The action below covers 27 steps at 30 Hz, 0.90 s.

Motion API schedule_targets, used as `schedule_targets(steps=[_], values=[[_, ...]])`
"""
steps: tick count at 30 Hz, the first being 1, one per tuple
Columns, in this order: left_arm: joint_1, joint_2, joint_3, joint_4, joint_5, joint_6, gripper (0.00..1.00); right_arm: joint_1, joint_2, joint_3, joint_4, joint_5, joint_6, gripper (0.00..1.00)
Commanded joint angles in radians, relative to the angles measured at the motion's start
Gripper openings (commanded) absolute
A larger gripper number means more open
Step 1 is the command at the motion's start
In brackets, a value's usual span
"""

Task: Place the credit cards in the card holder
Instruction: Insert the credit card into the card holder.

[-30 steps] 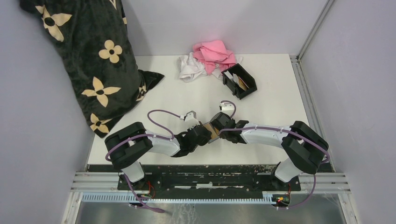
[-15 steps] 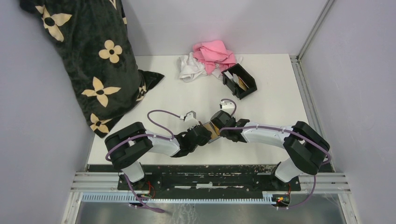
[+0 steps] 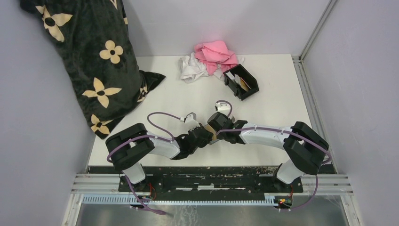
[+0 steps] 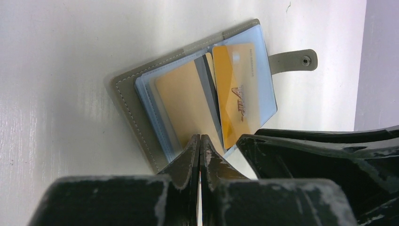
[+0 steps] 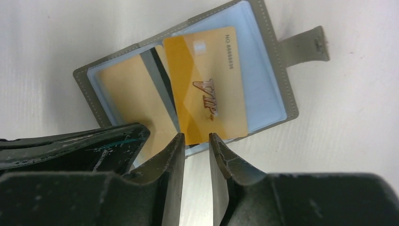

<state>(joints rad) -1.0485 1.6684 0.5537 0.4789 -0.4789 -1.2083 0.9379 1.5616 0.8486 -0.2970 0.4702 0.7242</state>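
While the gold VIP card [image 5: 207,96] sits half out of its sleeve, its near edge lies between the right gripper's [image 5: 195,146] jaws, which are apart, no clamp yet. Step looks like putting the card into the grey wallet [image 5: 263,80]. Left gripper [image 4: 200,143] is just beside, jaws together at the wallet's near edge; whether it pinches anything is unclear. Next probably: slide the card further in. The wrists hide the wallet from above.

White arms [image 3: 263,134], black joints [image 3: 129,148], purple cables [image 3: 162,114]; right claw [image 5: 195,137] scuffed black.
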Motion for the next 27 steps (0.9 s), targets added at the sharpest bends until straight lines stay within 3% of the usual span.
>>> schedule_targets(steps=[1,16,27], values=[[0.009,0.037,-0.051,-0.136,0.034,0.000,0.03,0.018,0.029,0.059,0.007,0.004,-0.009,0.33],[0.018,0.043,-0.058,-0.124,0.046,0.000,0.03,0.047,0.118,0.108,-0.058,0.056,-0.027,0.36],[0.020,0.057,-0.059,-0.117,0.053,-0.008,0.03,0.079,0.130,0.106,-0.140,0.209,-0.036,0.36]])
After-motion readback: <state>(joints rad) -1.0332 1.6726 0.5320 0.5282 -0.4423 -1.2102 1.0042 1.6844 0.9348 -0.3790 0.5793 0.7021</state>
